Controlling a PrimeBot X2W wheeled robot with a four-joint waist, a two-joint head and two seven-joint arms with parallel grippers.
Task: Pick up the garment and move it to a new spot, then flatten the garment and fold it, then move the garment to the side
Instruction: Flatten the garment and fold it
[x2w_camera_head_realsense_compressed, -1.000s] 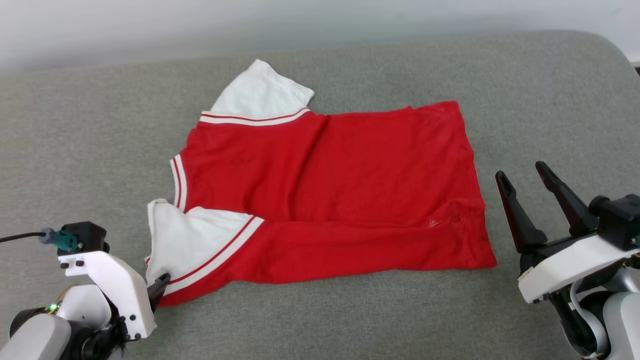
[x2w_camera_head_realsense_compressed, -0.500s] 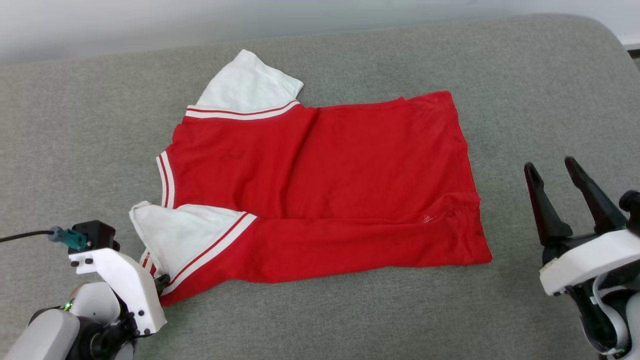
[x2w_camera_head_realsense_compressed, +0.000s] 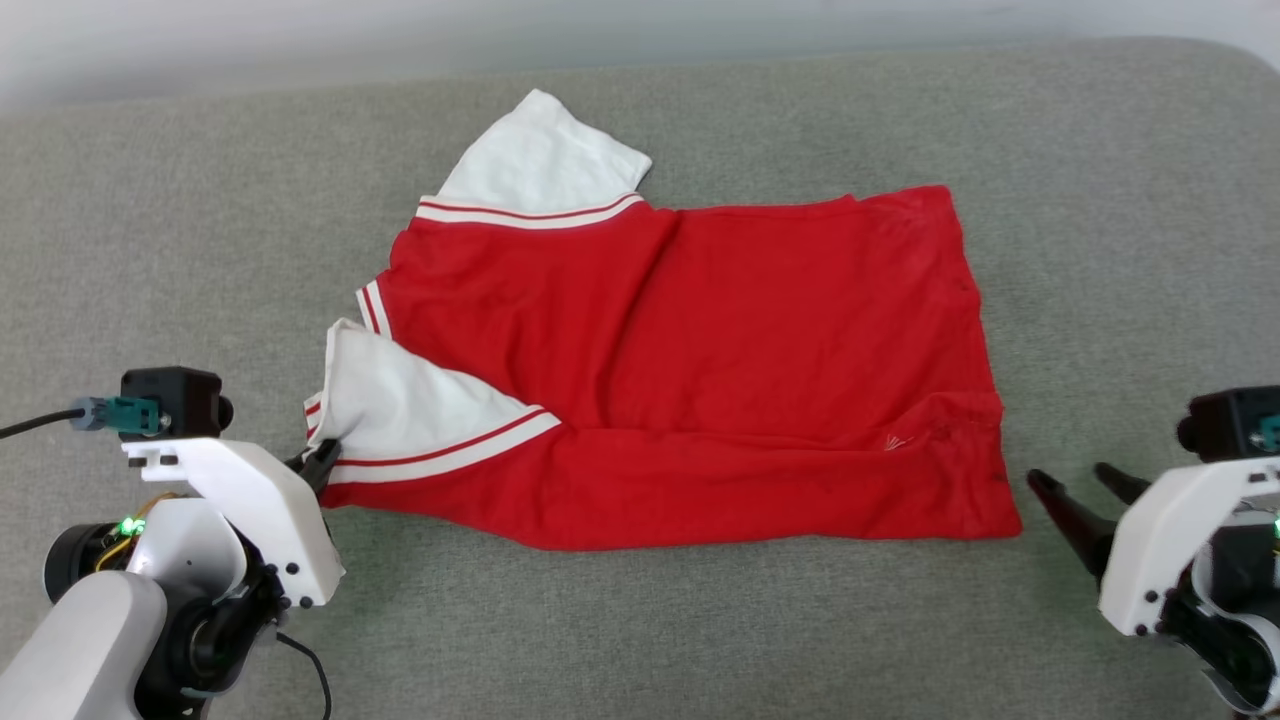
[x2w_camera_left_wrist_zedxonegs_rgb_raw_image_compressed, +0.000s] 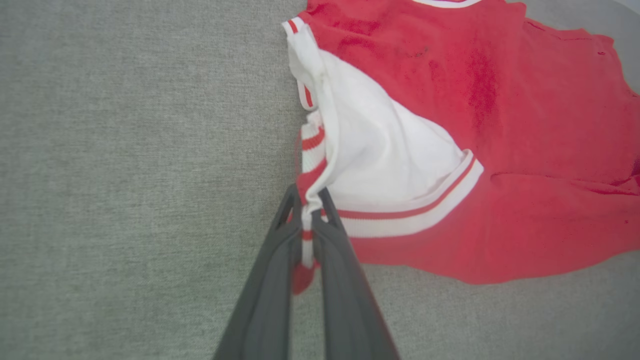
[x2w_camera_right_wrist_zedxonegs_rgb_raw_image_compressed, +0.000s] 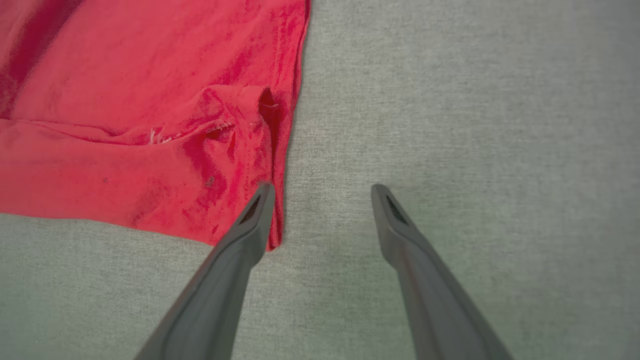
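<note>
Grey cushion (x2w_camera_head_realsense_compressed: 200, 250); garment (x2w_camera_head_realsense_compressed: 720, 340) crosswise, collar (x2w_camera_head_realsense_compressed: 372, 308) leftward

One garment (x2w_camera_head_realsense_compressed: 700, 370) spread flat mid-cushion (x2w_camera_head_realsense_compressed: 640, 620), sleeves to the left, hem to the right, left gripper (x2w_camera_head_realsense_compressed: 322, 462) at the near sleeve's edge (cloth pinched between its fingers), right gripper (x2w_camera_head_realsense_compressed: 1068, 478) just beside the near hem corner, on the right.

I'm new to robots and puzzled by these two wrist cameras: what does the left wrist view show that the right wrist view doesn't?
Left wrist view: the left jaws shut on the striped trim of the white sleeve. Right wrist view: the right jaws open beside the red hem corner. Both: the red garment lying on the grey cushion.
</note>
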